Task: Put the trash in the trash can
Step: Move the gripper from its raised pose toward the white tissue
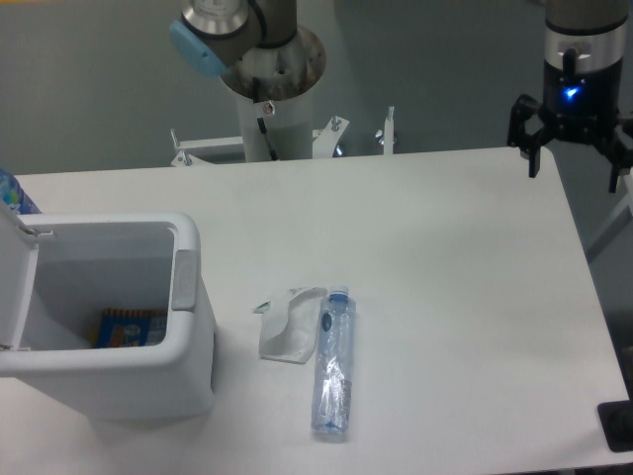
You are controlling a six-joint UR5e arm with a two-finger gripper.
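White napkin [285, 332] touches the bottle [333, 362] near the table's [445, 257] front edge; the bin [119, 327] stands open at the left edge. The gripper [574, 158] hangs spread, empty, over the far right corner.

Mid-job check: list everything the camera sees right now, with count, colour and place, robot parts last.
trash can: 1, white with a grey tab on its rim, lid open, left front of the table.
packet: 1, blue and orange, inside the trash can.
napkin: 1, crumpled white, on the table right of the trash can, beside the bottle.
water bottle: 1, clear with a blue cap, lying on the table, cap toward the far side.
table: 1, white.
arm base: 1, grey with a light blue cap, behind the table.
gripper: 1, black, fingers spread and empty, above the table's far right corner.
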